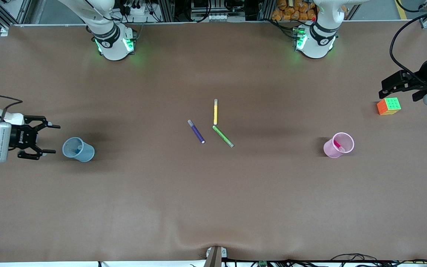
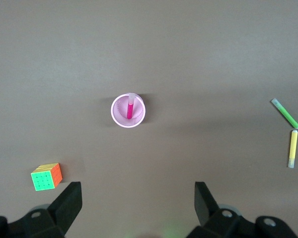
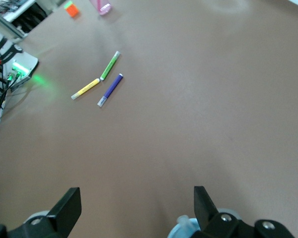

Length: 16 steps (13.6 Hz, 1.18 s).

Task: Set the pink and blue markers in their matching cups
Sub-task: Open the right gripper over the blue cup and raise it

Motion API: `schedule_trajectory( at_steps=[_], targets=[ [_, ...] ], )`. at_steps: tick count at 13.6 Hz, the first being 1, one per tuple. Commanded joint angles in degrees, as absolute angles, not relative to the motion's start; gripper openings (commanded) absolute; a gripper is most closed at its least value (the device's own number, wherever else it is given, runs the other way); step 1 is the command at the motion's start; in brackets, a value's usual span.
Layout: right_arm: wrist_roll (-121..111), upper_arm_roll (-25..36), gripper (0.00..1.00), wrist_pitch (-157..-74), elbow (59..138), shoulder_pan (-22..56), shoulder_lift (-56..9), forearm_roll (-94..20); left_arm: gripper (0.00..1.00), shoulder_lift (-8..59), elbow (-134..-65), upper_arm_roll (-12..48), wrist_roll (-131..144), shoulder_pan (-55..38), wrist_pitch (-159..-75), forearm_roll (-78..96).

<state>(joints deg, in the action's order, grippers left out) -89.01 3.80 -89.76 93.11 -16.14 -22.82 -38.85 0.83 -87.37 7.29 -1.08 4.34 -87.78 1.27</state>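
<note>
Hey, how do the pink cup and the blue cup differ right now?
The pink cup stands toward the left arm's end of the table; the blue cup stands toward the right arm's end. The pink cup holds the pink marker, plainly seen; the blue cup's blue marker shows only faintly. Both are translucent, upright and similar in size. Both grippers hang open and empty.

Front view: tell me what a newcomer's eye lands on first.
Two bright cups stand at the table's ends: the pink cup with the pink marker in it toward the left arm's end, the blue cup toward the right arm's end. Between them lie the purple pen, yellow pen and green pen. The right gripper is open beside the blue cup.
</note>
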Motion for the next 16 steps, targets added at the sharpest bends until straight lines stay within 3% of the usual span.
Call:
schedule_trajectory(
  at_steps=[1,11,16],
  targets=[
    [-79.6,3.9,1.0,-89.9,93.9,-13.8,-19.1,-33.2,1.0,0.0,-87.1,8.2,0.8,4.2,-86.7,-0.1],
    [-43.0,3.5,1.0,-86.3,92.3,-8.1,-5.6,-11.2,1.0,0.4,-86.9,8.0,-0.2,4.5,-86.8,-0.2],
    [-25.2,4.0,1.0,-85.7,92.7,-1.9,-1.0,-8.0,1.0,0.5,-86.6,8.0,-0.2,4.5,-86.7,-0.2]
  ],
)
